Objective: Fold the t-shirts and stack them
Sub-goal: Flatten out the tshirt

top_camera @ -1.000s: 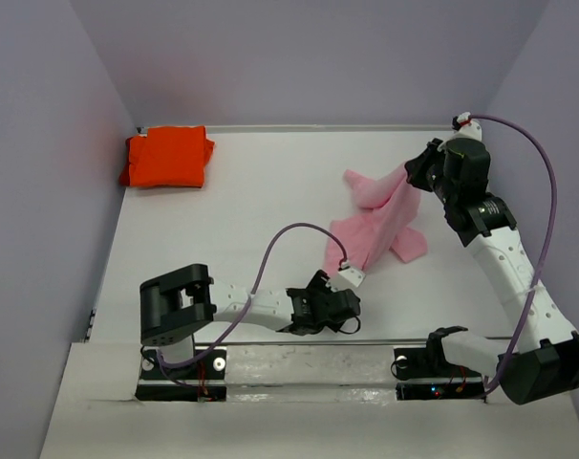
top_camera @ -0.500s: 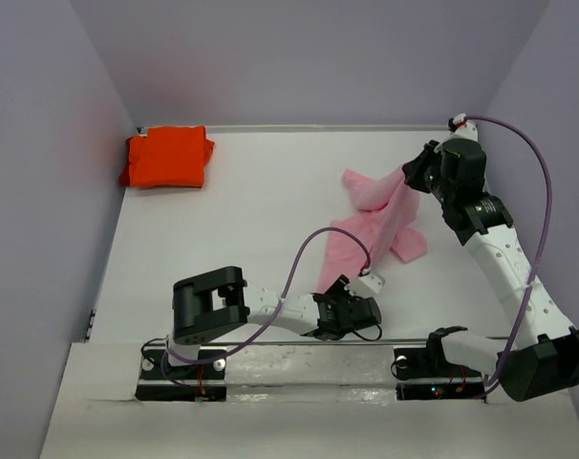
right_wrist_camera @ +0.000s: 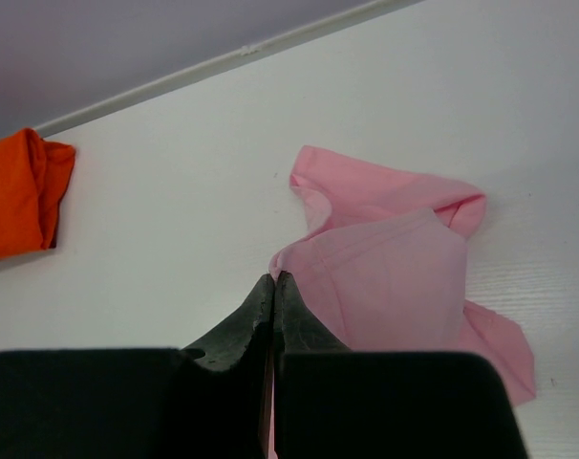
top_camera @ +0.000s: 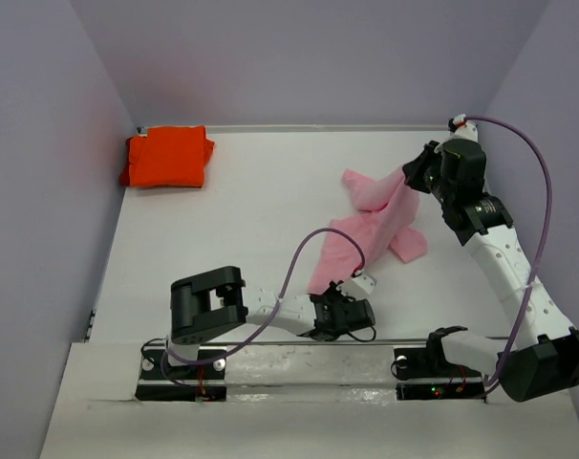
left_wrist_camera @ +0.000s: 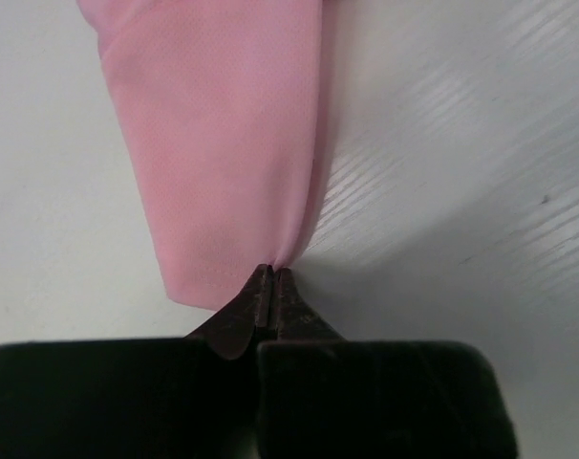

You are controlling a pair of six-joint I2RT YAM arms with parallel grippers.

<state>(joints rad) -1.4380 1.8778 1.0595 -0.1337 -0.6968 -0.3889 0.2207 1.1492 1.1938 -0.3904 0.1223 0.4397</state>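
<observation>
The pink t-shirt [top_camera: 377, 222] lies crumpled and stretched across the right half of the white table [top_camera: 251, 229]. My left gripper [top_camera: 322, 293] is shut on its near corner; in the left wrist view the fingertips [left_wrist_camera: 272, 273] pinch the hem of the pink t-shirt [left_wrist_camera: 223, 143]. My right gripper [top_camera: 411, 173] is shut on the shirt's far end, holding it high over the table. The right wrist view shows that gripper [right_wrist_camera: 274, 279] closed on a fold of the pink t-shirt [right_wrist_camera: 385, 273]. The orange t-shirt [top_camera: 167, 157] sits folded in the far left corner, also seen as the orange t-shirt [right_wrist_camera: 17, 191].
Lilac walls [top_camera: 41, 191] close in the table on the left, back and right. The left arm's purple cable [top_camera: 309, 244] loops over the table near the pink cloth. Both arm bases stand on the near rail [top_camera: 299, 363].
The left gripper has gone from open to shut on the pink shirt's near corner, after the arm swung right along the near edge. The right arm has held still.
</observation>
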